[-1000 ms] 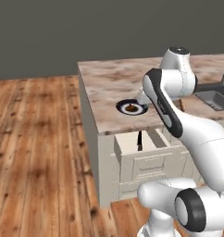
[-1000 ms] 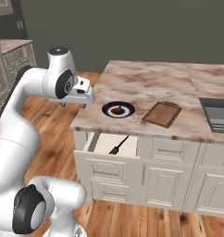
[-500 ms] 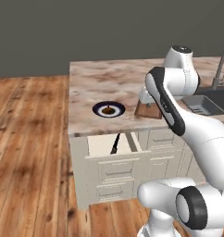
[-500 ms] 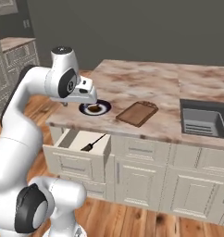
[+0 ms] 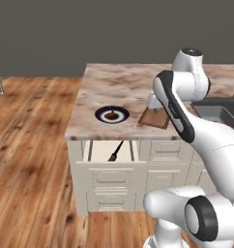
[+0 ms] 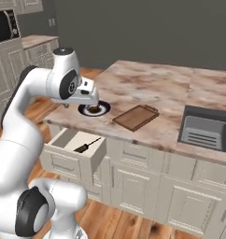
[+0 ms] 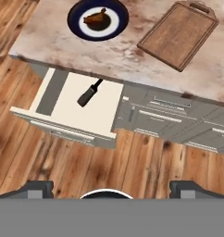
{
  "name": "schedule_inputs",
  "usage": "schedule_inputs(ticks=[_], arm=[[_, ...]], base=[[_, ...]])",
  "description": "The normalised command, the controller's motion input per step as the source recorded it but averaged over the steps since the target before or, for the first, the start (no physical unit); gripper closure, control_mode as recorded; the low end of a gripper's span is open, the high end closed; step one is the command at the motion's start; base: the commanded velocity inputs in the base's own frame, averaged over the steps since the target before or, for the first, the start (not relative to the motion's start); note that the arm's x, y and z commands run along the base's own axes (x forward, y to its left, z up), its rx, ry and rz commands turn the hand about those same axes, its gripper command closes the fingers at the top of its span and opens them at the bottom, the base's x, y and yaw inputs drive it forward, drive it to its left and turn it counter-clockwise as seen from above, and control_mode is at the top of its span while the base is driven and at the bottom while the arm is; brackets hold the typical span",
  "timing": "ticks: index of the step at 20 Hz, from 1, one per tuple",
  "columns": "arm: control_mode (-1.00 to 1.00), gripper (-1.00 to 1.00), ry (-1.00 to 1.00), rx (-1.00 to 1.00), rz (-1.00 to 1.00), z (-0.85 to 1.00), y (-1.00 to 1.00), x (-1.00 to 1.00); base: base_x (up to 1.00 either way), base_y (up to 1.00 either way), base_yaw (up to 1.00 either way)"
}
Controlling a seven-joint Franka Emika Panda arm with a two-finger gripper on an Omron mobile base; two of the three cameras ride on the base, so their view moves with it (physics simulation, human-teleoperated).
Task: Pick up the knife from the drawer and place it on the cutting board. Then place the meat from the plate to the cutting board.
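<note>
Knife [image 7: 89,93] lies in open drawer [image 7: 102,113], handle toward drawer front, blade pointing under counter; in hand view its long axis runs 7-to-1 o'clock. Gripper [image 7: 107,187] hangs well above, jaws spread wide, empty; knife sits at 11 o'clock from it. Cutting board [image 7: 177,34] at 1 o'clock, plate [image 7: 76,24] with meat [image 7: 96,18] at 12.

A marble-topped island [image 5: 124,87] with cream cabinets [image 6: 189,196] is standing on a wood floor [image 5: 27,145]; a sink [image 6: 206,128] is sitting in it; grey wall [image 5: 90,29] behind.
</note>
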Motion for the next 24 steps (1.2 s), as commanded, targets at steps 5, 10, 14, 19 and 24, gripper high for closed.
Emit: schedule_inputs(ticks=[5,10,14,19,24], arm=[[1.0,-1.0,0.0,0.0,0.0,0.0,0.0,0.0],[1.0,-1.0,0.0,0.0,0.0,0.0,0.0,0.0],[1.0,-1.0,0.0,0.0,0.0,0.0,0.0,0.0],[1.0,-1.0,0.0,0.0,0.0,0.0,0.0,0.0],[1.0,-1.0,0.0,0.0,0.0,0.0,0.0,0.0]], base=[[0.51,-0.24,0.36],[0.18,-0.54,0.42],[0.0,-0.7,0.37],[0.04,-0.58,0.28],[0.21,-0.59,0.25]])
